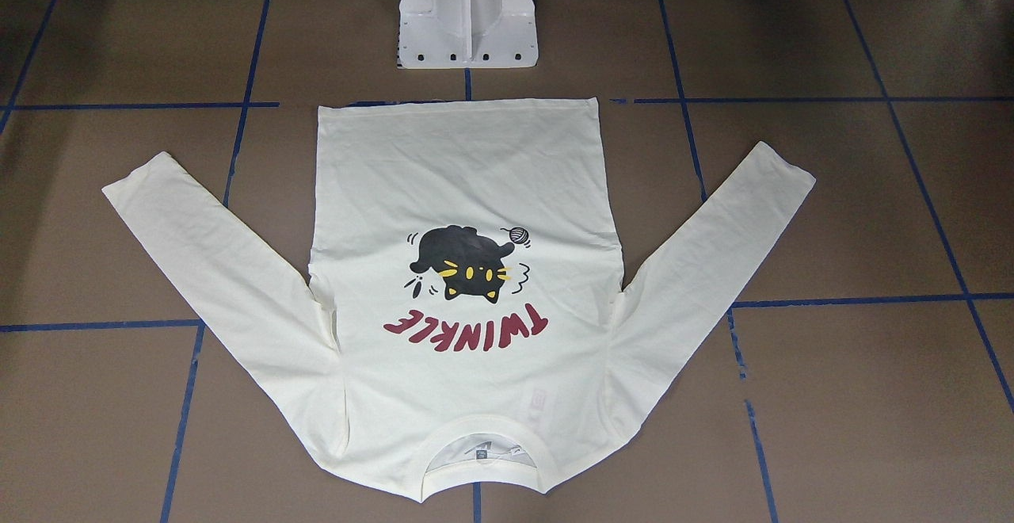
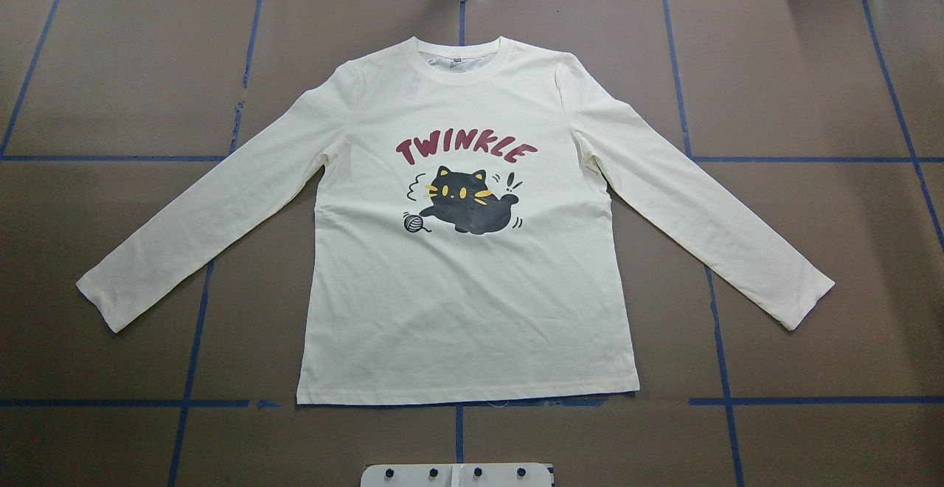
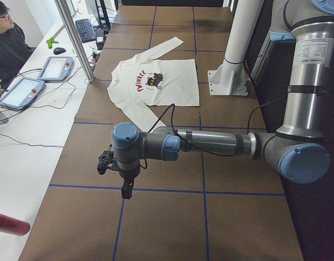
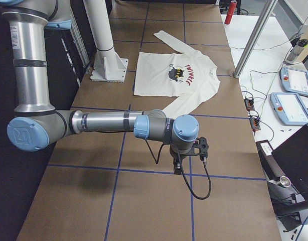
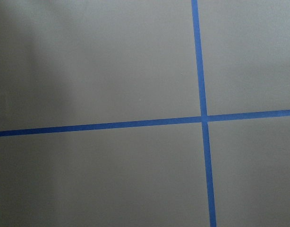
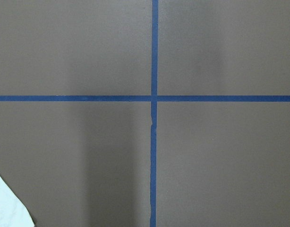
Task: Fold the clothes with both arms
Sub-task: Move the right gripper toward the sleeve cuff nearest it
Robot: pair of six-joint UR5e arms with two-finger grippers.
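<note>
The cream-white long-sleeved shirt (image 2: 472,288) is lying flat in the middle of the brown table (image 2: 110,66), with the picture side facing up. The black cat (image 2: 464,203), the little yarn ball (image 2: 413,223) and the dark red word "TWINKLE" (image 2: 466,149) are all showing. The collar (image 2: 459,55) is pointing away from the robot. The bottom edge is lying near the white pedestal (image 1: 467,12). Both sleeves are spreading out to the sides and slanting back toward the robot's side.

The left arm (image 3: 210,142) is reaching out high over a bare part of the table, well apart from the shirt. Its left gripper (image 3: 125,190) is pointing down over the blue tape lines (image 5: 201,118). The right arm (image 4: 104,122) is doing the same at the other end of the table, and the right gripper (image 4: 177,168) is hanging well away from the tip of one sleeve (image 6: 8,208). Neither is touching the shirt. I cannot tell how the jaws of either gripper are standing.

A person (image 3: 6,43) is sitting at the white desk beside two tablets (image 3: 55,68).
</note>
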